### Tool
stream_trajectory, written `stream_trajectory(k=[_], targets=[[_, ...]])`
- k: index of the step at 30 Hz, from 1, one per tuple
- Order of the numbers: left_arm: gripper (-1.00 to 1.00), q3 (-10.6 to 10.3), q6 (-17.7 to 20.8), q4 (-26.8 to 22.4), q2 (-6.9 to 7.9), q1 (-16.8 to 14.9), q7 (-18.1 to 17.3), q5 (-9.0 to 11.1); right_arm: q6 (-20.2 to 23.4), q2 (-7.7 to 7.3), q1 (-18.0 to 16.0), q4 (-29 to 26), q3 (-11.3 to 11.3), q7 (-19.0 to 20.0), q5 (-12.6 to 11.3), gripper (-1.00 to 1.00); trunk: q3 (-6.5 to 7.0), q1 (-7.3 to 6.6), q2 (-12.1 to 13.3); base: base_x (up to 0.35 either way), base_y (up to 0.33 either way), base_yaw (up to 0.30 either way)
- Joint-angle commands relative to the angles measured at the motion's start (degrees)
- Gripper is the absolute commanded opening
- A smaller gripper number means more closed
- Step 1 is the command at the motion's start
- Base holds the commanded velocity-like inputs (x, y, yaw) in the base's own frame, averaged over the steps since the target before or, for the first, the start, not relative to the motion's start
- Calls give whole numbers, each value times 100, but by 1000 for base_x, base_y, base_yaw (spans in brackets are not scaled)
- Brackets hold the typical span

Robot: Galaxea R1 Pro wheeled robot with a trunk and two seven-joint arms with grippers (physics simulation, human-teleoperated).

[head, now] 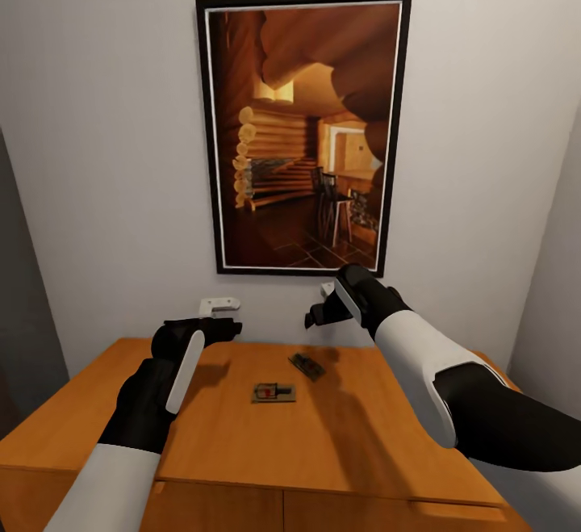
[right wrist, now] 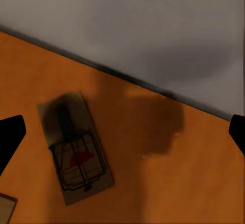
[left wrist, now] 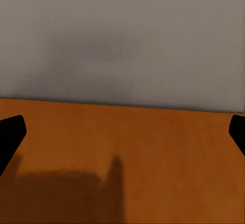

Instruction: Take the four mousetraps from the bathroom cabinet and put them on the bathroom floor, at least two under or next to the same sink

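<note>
Nearest to the head camera: 2 black-and-white forearms, reaching over the orange-brown cabinet (head: 363,443). Left gripper (head: 219,316) hanging above the top's back left part, fingers spread wide, with bare wood between the 2 tips in the left wrist view. Right gripper (head: 323,306) also spread wide, holding nothing, raised near the wall below the framed picture (head: 303,132).

2 mousetraps in sight, both lying flat on the cabinet top, near each other but apart: one (head: 273,392) nearer the front edge, showing a red spot, the other (head: 307,366) darker, behind it and turned at an angle. Second one seen closer at (right wrist: 75,147), with wire parts over a tan board.

Probably light, stiff and very thin, so hard to get under. Best taken across the 2 long edges of the board, fingers coming down from above, away from the wire. Likely to slide on the smooth wood if pushed.
</note>
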Motion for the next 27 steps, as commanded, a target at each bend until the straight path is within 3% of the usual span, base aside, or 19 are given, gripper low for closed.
stream_trajectory(k=[1, 27], targets=[[100, -4, 19, -5, 0, -5, 56, 60, 37, 0, -5, -3, 13, 16, 12, 100, -8, 2, -4, 123, 0, 0], [100, 4, 26, 6, 11, -5, 54, 67, -21, 0, 50, 233, -3, 42, -85, 100, -8, 2, -4, 16, 0, 0]])
